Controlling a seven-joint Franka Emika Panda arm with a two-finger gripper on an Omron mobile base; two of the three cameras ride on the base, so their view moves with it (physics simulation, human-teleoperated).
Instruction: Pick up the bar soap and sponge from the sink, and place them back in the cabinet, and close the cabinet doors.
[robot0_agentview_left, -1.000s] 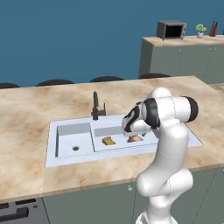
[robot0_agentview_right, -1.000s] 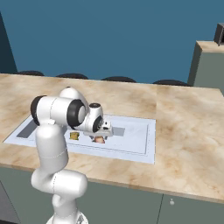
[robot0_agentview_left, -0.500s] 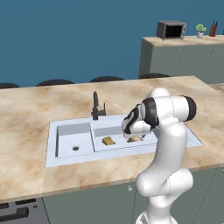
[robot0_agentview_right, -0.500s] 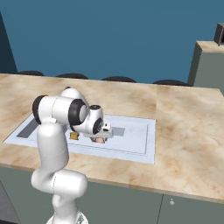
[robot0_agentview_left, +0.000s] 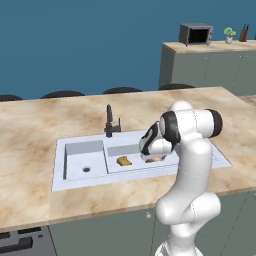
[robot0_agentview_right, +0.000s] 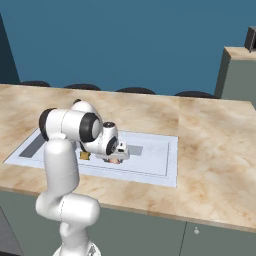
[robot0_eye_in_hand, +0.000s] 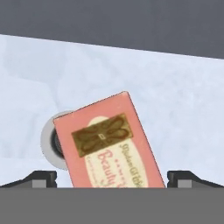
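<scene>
The bar soap is a pinkish-red block with a pale oval label. It lies flat on the sink floor, partly over the round drain. My gripper is open just above it, one fingertip on each side of the soap's near end. From the base views the hand is down inside the longer basin of the sink, with a bit of soap showing beneath it. The mustard sponge lies on the basin floor to the hand's left. The cabinet and its doors are in view below the counter.
The black faucet stands behind the sink's divider. Beige marble counter surrounds the sink. A far counter at the back right carries a microwave and a small plant. Dark stool tops line the counter's far edge.
The hand has sunk a little lower into the basin toward the soap. The sponge and soap have not moved.
</scene>
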